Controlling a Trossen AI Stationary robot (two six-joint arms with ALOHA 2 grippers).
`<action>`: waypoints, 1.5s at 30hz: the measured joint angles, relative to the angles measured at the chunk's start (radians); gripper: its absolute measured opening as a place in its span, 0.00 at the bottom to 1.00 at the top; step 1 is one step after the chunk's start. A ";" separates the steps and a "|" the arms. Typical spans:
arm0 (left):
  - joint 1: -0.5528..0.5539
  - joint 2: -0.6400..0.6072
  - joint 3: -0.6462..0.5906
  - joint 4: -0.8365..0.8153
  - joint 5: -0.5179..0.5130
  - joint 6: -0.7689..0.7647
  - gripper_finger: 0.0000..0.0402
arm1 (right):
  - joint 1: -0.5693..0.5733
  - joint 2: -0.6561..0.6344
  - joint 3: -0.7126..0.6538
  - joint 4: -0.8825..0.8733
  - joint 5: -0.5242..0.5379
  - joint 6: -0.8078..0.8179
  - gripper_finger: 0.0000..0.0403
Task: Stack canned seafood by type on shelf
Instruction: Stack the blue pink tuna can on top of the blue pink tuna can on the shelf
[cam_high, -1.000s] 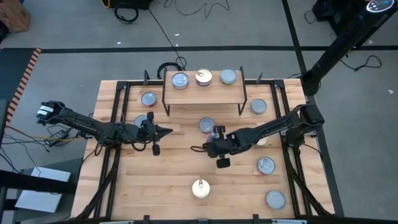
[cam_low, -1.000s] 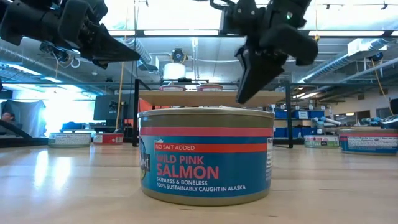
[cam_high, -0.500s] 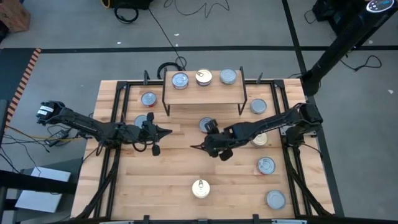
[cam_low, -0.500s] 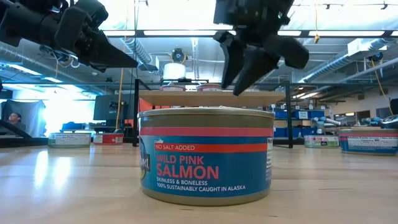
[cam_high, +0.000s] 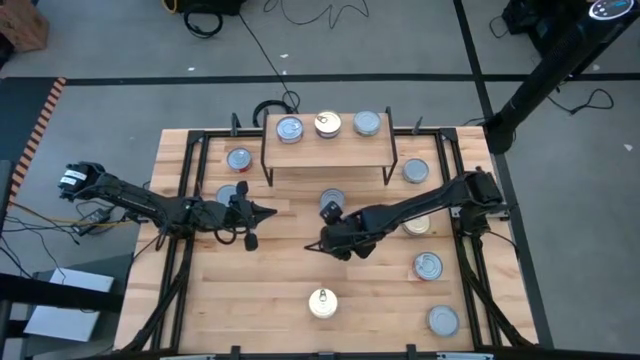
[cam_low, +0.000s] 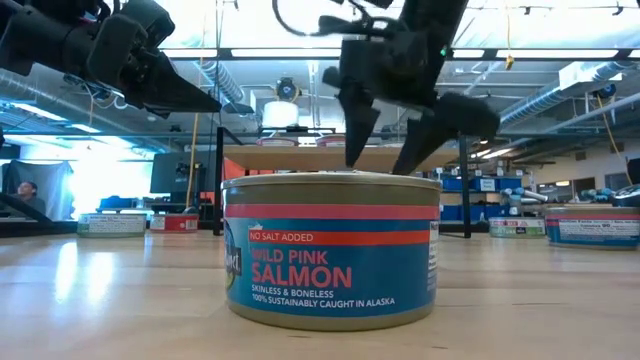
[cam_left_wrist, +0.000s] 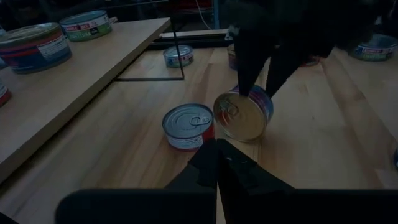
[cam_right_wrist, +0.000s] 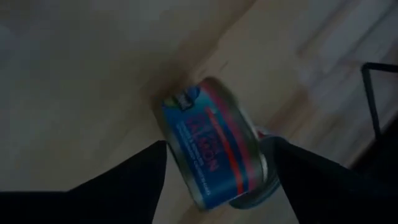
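Observation:
My right gripper (cam_high: 328, 238) hangs open over the middle of the table. Its fingers stand on either side of a blue-and-red can with a gold top (cam_left_wrist: 239, 117), which is tipped up on its edge on the tabletop and also shows in the right wrist view (cam_right_wrist: 211, 155). A silver-topped can (cam_left_wrist: 185, 123) stands upright right beside it. The shelf (cam_high: 325, 152) at the far side carries three cans (cam_high: 327, 124) on its board. My left gripper (cam_high: 268, 211) is shut and empty, held above the table to the left of these cans. My right gripper's fingers (cam_left_wrist: 245, 68) come down from above on either side of the tilted can's upper rim (cam_left_wrist: 256, 93). I cannot tell whether they touch it. The can rests on the table on its lower edge, its gold top facing the table's left.
More cans stand about the tabletop: two at the left (cam_high: 238, 158), several along the right (cam_high: 428, 265) and a gold-topped salmon can (cam_high: 322, 302) near the front, which fills the low view (cam_low: 330, 250). Black frame rails (cam_high: 185, 200) run along both sides.
My right gripper has gone toward the table's left, has turned about its wrist and has opened, its fingers now spread over the tipped can. My left gripper has kept still.

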 joint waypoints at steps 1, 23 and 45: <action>0.000 0.000 0.000 0.001 0.000 0.000 0.01 | -0.001 0.017 0.006 -0.006 0.015 -0.020 0.76; -0.002 0.092 0.000 0.013 0.019 -0.008 0.01 | 0.000 0.059 0.079 -0.058 -0.009 0.091 0.61; -0.002 0.092 0.000 0.050 0.036 -0.008 0.01 | -0.019 0.066 0.151 -0.109 -0.099 0.361 0.63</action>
